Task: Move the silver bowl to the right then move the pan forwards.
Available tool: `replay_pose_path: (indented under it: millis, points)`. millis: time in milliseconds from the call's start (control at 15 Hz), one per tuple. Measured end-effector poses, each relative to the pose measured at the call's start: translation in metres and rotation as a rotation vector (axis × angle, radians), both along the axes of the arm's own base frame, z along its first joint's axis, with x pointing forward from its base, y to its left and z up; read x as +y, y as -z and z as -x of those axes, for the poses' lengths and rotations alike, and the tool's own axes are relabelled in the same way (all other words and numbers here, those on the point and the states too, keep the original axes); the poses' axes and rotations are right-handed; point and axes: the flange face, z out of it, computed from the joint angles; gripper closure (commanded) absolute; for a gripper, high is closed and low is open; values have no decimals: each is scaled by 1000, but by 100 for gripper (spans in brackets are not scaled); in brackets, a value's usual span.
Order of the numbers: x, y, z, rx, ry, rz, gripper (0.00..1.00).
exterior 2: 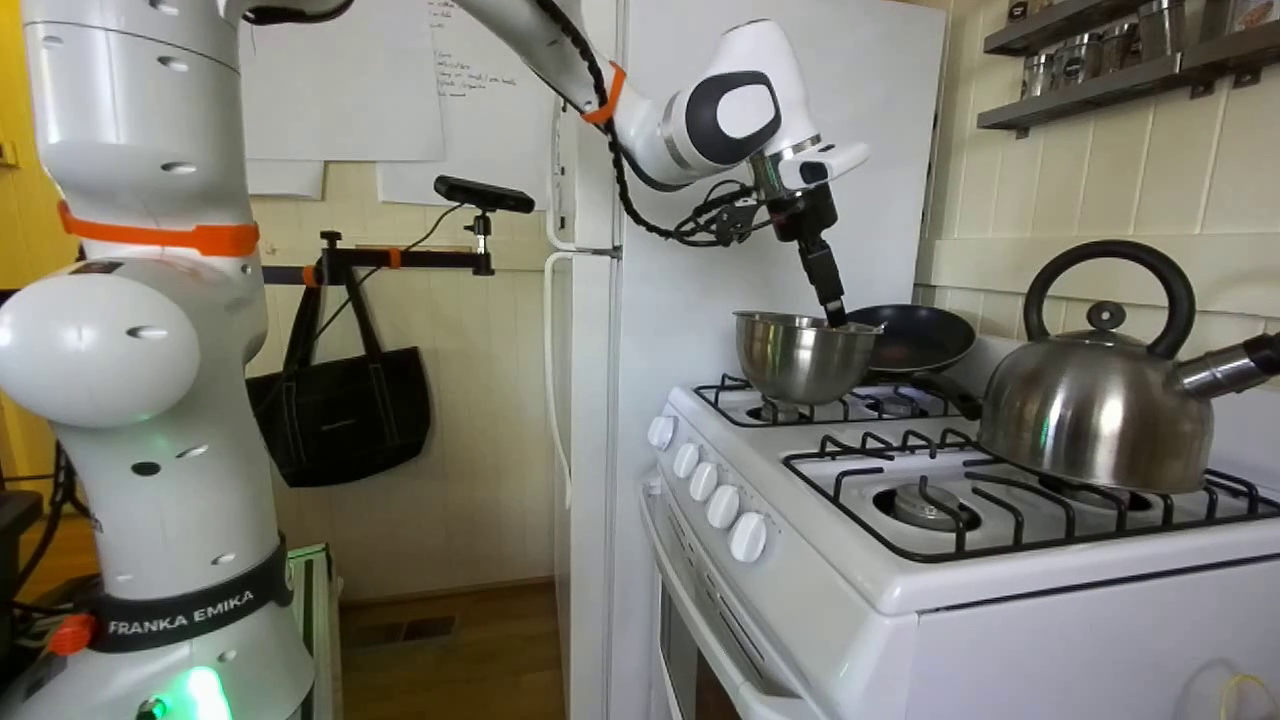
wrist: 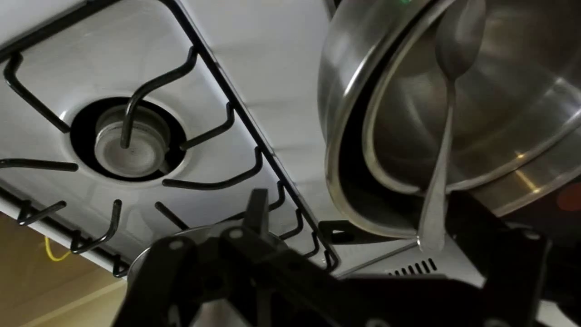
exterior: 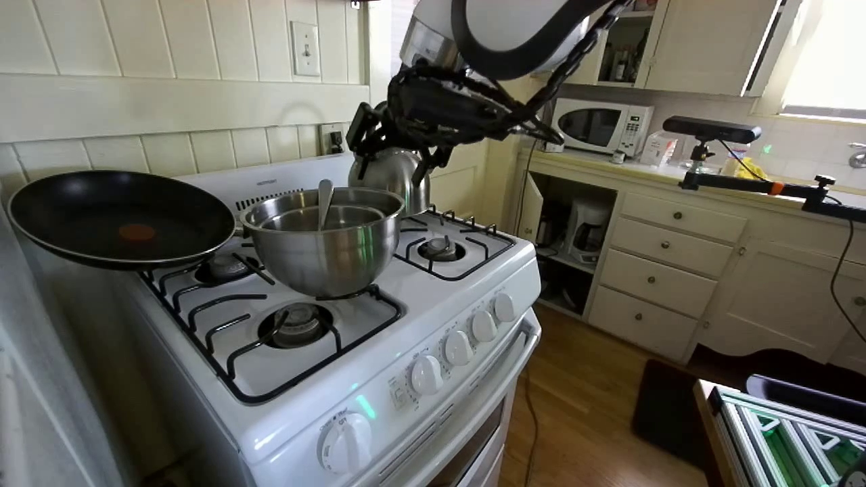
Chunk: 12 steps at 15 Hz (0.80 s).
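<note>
Standing spread, the fingers (wrist: pixel 257 211) have the silver bowl (exterior: pixel 318 260) near their tips; contact cannot be told. Advised for the likely grasp: straddle its wall, clear of the spoon (wrist: pixel 439 179), close squarely, lift level.

In an exterior view daylight burns the window (exterior: pixel 827 54) out to plain white, while the open lower cabinet (exterior: pixel 568 186), past the right edge of the worktop (exterior: pixel 426 291), falls into murk. Elsewhere soft, fairly even light covers the stove. Green light glows on the robot base (exterior 2: pixel 205 690), its core overexposed; green glints mark the silver bowl (exterior: pixel 362 250) and the control panel (exterior: pixel 433 341) below the worktop's front edge. Handwriting on the paper sheet (exterior 2: pixel 490 110) is too soft to read. The wrist view is dimmer, its gripper (wrist: pixel 363 211) nearly black, with small yellow gleams inside the silver bowl.
</note>
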Motion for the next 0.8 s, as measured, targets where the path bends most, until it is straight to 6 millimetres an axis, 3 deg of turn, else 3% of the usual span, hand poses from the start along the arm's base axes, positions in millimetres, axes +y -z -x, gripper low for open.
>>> replay_pose_path:
  millis: [133,267,467,800]
  points:
    - [-3,13,-10,39,42,9,0]
    - [-6,23,-15,81,66,10,26]
    - [-3,36,-19,140,69,14,51]
    - [7,37,-23,153,55,16,89]
